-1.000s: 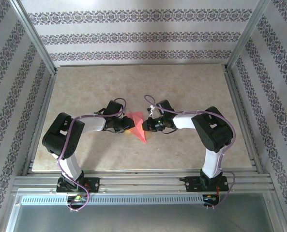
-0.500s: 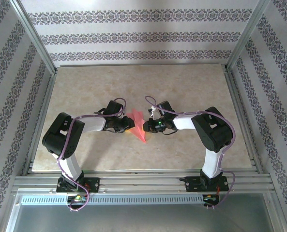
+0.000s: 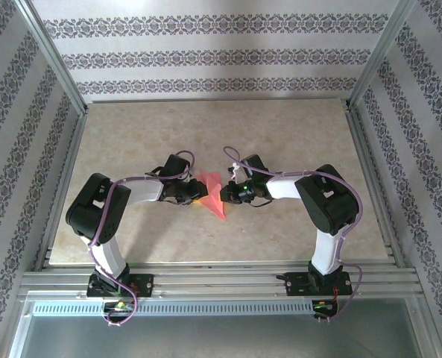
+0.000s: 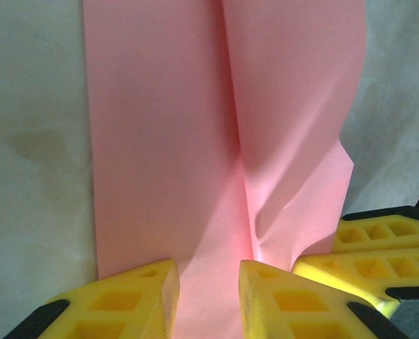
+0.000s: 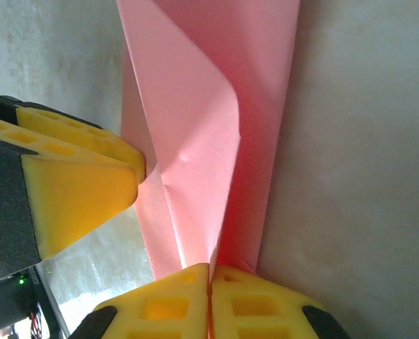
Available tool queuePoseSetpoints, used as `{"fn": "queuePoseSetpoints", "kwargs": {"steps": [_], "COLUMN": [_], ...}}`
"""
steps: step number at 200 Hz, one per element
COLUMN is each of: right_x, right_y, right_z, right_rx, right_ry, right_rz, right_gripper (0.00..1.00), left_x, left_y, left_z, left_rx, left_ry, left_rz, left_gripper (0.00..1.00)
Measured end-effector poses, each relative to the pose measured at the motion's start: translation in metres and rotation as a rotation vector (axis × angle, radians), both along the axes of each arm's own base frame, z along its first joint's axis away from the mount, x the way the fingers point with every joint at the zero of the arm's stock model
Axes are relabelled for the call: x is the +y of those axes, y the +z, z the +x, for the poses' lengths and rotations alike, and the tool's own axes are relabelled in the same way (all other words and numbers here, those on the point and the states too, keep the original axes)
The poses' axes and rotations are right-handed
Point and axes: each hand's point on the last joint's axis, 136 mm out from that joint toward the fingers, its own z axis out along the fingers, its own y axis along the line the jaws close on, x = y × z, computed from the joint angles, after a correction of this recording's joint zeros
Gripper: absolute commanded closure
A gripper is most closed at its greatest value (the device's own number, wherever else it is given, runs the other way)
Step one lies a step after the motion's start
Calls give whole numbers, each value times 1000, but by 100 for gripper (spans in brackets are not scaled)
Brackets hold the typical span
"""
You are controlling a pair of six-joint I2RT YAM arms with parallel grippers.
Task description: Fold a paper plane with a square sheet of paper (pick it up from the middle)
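With the right pincer [image 5: 209, 274] clamped on the ridge of the paper plane [image 5: 195, 141] and the left pincer [image 4: 208, 282] apart astride it, a sideways tug risks tearing the crease.

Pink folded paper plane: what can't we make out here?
Top external: pink folded paper plane too small to read creases; its sides sit under the left gripper and right gripper.
Left wrist: far end cut off by top edge; near end behind yellow fingers.
Right wrist: top edge cuts the paper; how much sits inside the shut jaws is hidden.
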Motion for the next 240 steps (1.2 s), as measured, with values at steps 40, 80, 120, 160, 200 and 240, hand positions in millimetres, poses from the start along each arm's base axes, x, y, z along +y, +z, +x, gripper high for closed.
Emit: {"fn": "queuePoseSetpoints", "kwargs": {"steps": [40,80,120,160,200,240], "right_x": [1,-2,-2,-1,-2,-1], "right_y": [0,-6,-6,-7,-7,-6], "right_z": [1,0,1,1,1,1], "right_rx": [4,24,38,55,65,67], "right_ry": [1,-1,1,7,7,8], "right_rz": [-4,-17,-24,-23,-17,-16], "right_gripper": [91,91,90,88,87,87], "left_x": [0,-2,-15,-27,-34,-36], "left_y": [0,5,30,39,26,17], "left_z": [1,2,8,16,24,22], "left_rx": [0,-1,-49,-73,-48,-27], "left_ry": [-1,-16,-44,-48,-43,-44], "left_rz": [0,6,-83,-152,-173,-166], "left_gripper": [68,68,70,75,78,79]}}
